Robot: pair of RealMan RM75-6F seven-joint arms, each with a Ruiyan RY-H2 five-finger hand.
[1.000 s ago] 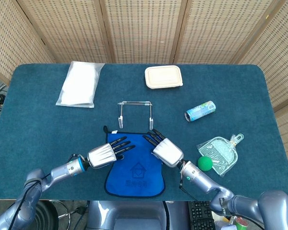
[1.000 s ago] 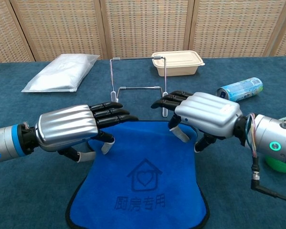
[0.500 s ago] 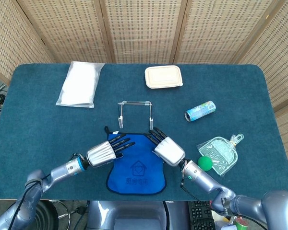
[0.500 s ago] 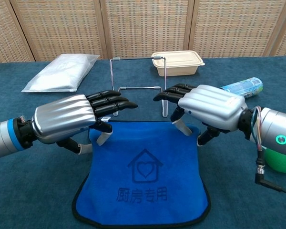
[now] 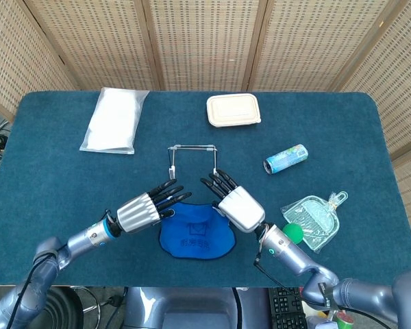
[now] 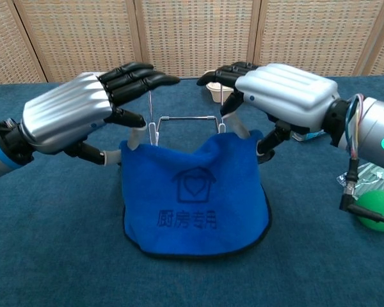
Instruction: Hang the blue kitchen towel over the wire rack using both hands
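With left hand (image 6: 67, 112) and right hand (image 6: 285, 96) each pinching a top corner of the towel (image 6: 193, 195), both should carry it level, approx. equal height, over the rack (image 6: 187, 119) w/o snagging.

Towel (image 6: 193, 192) hangs between left hand (image 6: 77, 112) and right hand (image 6: 285, 96), before the wire rack (image 5: 192, 159). Lidded container (image 5: 233, 110) lies behind the rack on the counter (image 5: 55, 185).

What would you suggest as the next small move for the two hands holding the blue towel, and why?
Probably carry the towel forward, a little higher, toward the wire rack. The left hand and right hand each pinch an upper corner of the blue kitchen towel, which hangs lifted, its lower edge near the table. The rack stands just behind it, and the towel's top edge is not yet over the top bar.
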